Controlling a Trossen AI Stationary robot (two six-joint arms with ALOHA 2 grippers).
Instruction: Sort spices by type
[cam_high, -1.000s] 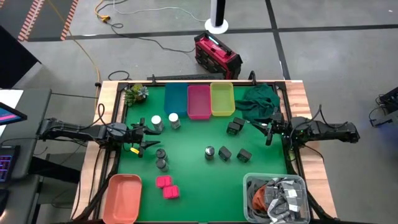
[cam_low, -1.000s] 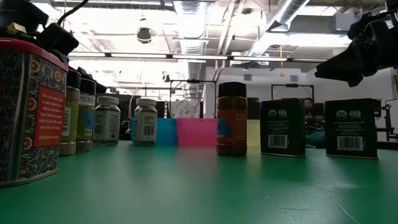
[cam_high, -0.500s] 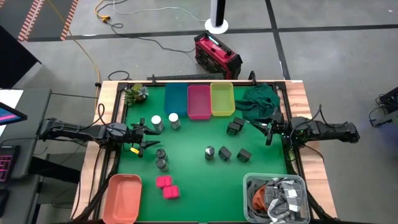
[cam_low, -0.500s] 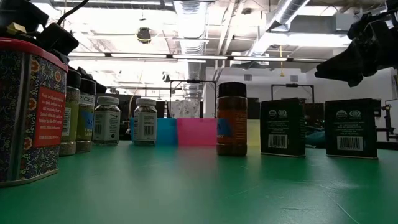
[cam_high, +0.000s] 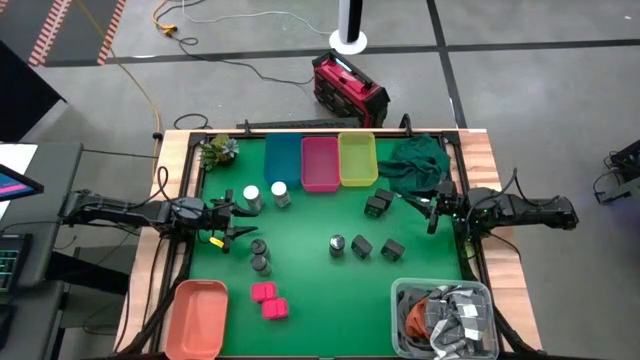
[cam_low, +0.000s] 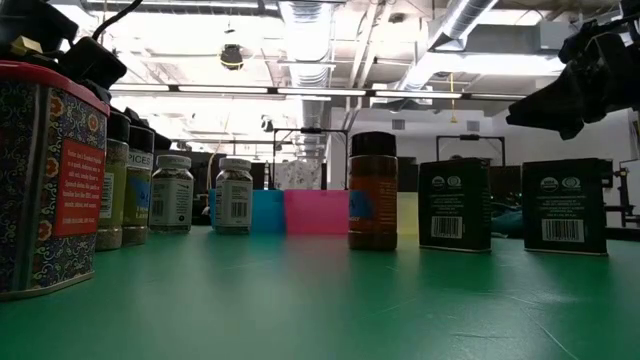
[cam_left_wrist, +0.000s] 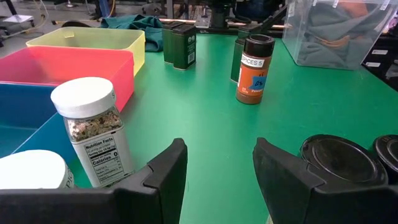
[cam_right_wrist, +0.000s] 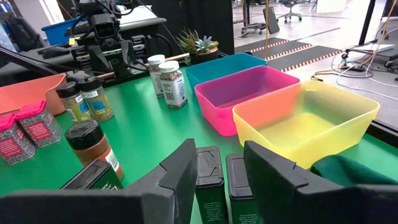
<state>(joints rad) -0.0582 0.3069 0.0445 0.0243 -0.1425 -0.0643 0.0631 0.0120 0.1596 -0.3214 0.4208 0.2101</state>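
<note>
Spices, all upright on green counter (cam_high: 320, 215), none gripped.

White-capped jars (cam_high: 265, 195): 2 side by side, near blue bin (cam_high: 282, 160); they stand just ahead of left gripper (cam_high: 232, 222). Left wrist view: farther one's label reads "Nutrition Facts".

Dark-capped jars (cam_high: 260, 255): 2 close together, just beside left gripper on its other side; caps (cam_left_wrist: 339, 158) show in left wrist view. Labels in low view partly readable, "...ICES" (cam_low: 138, 185).

Third dark-capped jar (cam_high: 338, 244): mid-counter, apart from both grippers. Orange label, "SPICES" readable (cam_left_wrist: 252, 68).

Black boxes: pair (cam_high: 378, 205) near right gripper (cam_high: 432, 212), directly ahead of its fingers in right wrist view (cam_right_wrist: 221, 180), long axis vertical. 2 more (cam_high: 377, 247) mid-counter beside the orange-label jar. Low view: barcodes face camera (cam_low: 455, 205); text too small to read.

Pink blocks (cam_high: 268, 300): 2, near edge of counter, next to salmon tray (cam_high: 198, 315), well apart from both grippers. Low view: patterned tin w/ red label (cam_low: 45, 180), writing unreadable.

Left gripper: fingers spread, nothing between. Right gripper: fingers spread, nothing between, at counter's right side near green cloth (cam_high: 415, 160).

Bins: blue, pink (cam_high: 320, 162), yellow (cam_high: 357, 158) in a row at far edge. Clear tub (cam_high: 445, 318) w/ grey and orange-brown cloths at near right corner.
</note>
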